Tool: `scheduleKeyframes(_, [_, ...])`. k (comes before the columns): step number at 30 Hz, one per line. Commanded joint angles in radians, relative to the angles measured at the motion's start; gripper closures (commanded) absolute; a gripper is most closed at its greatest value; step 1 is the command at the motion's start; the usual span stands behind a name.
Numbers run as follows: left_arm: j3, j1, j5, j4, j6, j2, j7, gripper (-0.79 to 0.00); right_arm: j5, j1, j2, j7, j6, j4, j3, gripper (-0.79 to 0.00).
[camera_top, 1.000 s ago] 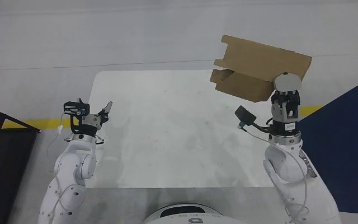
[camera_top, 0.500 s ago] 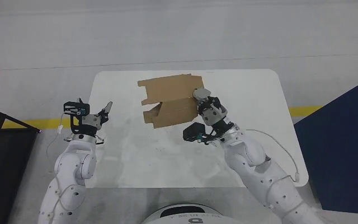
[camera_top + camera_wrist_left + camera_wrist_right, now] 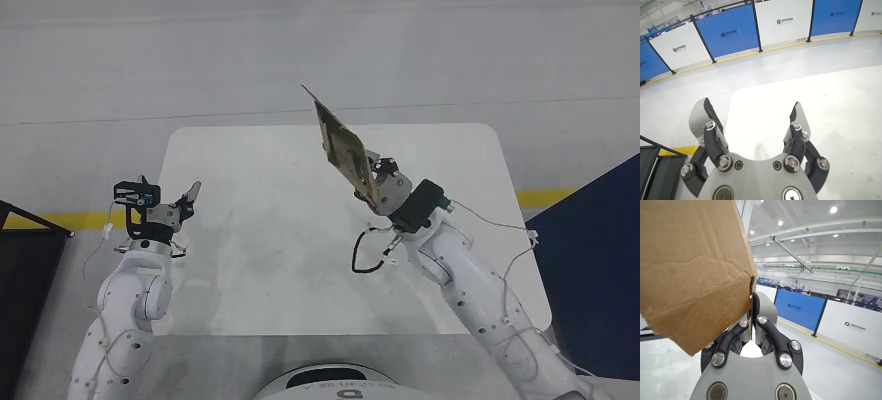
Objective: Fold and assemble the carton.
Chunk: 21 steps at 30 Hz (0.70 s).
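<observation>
At the far left, a yellow stripe painted on the pale grey floor (image 3: 60, 218) runs up to the white table with rounded corners (image 3: 260, 280).

My left claw (image 3: 188, 194) sits at the table's left edge, near its far left corner. It is released. In the left wrist view, my left claw (image 3: 751, 111) has its two grey fingers (image 3: 696, 117), lined with black ribbed pads, spread wide. One fingertip is over the floor, the other over the white tabletop (image 3: 829, 113), and the table's edge passes between them. Beyond it, blue and white fence panels on black posts (image 3: 728, 34) line the floor.

Right of the table's middle, the flattened brown cardboard carton (image 3: 343, 152) is lifted off the surface. From above it appears nearly edge-on, a thin tilted slab whose upper end reaches past the table's far edge.

My right claw (image 3: 372, 190) is clenched on the carton's lower end. In the right wrist view, my right claw (image 3: 752, 306) pinches a thin cardboard edge between its black pads. The carton's broad brown face (image 3: 693, 266), creased and dented, rises to one side.

A loose black cable loop (image 3: 360, 262) hangs below my right forearm, over the table. At the far right stands a dark blue panel (image 3: 600, 250).
</observation>
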Motion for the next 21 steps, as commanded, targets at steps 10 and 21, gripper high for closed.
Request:
scheduleKeyframes(10, [0.0,0.0,0.0,0.0,0.0,0.0,0.0,-0.785,0.077,-0.014,-0.005,-0.014,-0.037,0.0,-0.006,0.0])
scheduleKeyframes(21, [0.0,0.0,0.0,0.0,0.0,0.0,0.0,-0.785,0.508,0.068,-0.03,-0.074,-0.575,0.099,-0.077,0.0])
